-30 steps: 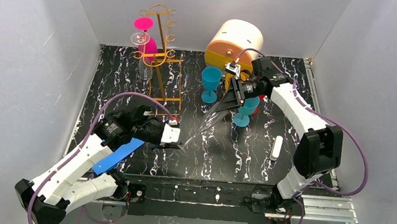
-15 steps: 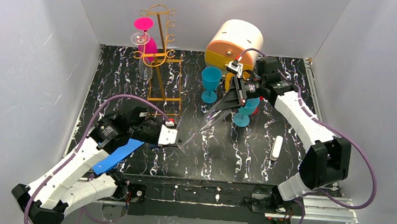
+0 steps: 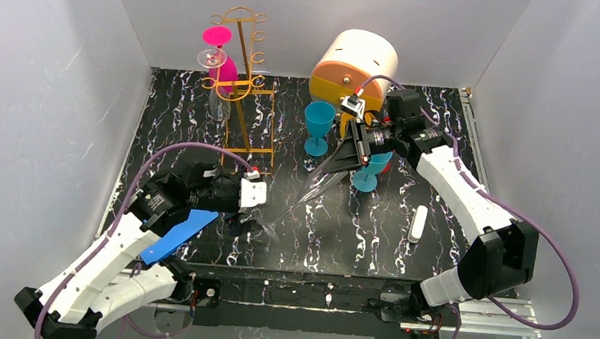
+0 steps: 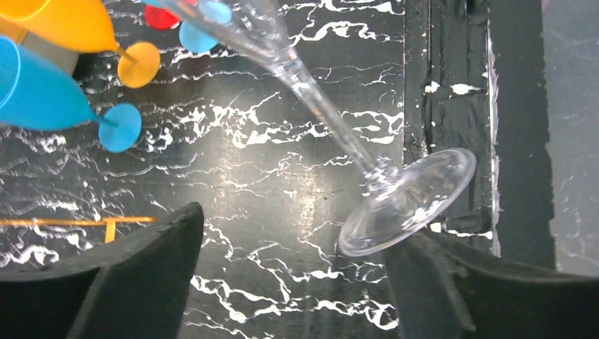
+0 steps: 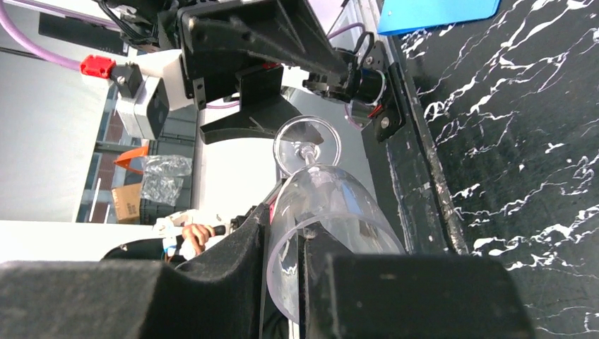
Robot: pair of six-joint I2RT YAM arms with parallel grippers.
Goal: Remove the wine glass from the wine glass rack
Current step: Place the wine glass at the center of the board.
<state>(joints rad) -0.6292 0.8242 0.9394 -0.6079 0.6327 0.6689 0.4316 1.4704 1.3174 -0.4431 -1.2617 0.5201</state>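
One wine glass (image 3: 311, 188) hung tilted, long axis diagonal, foot toward the open left end effector (image 3: 252, 224), bowl clamped by the right end effector (image 3: 345, 155).

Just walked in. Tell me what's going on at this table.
The two arms have a clear wine glass tilted between them, well away from the gold wine glass rack. The right gripper is clamped on the rim of the bowl. The left gripper is at the foot with its jaws open, so only the right one seems to be gripping. A pink glass hangs on the rack, and two blue goblets stand on the table.
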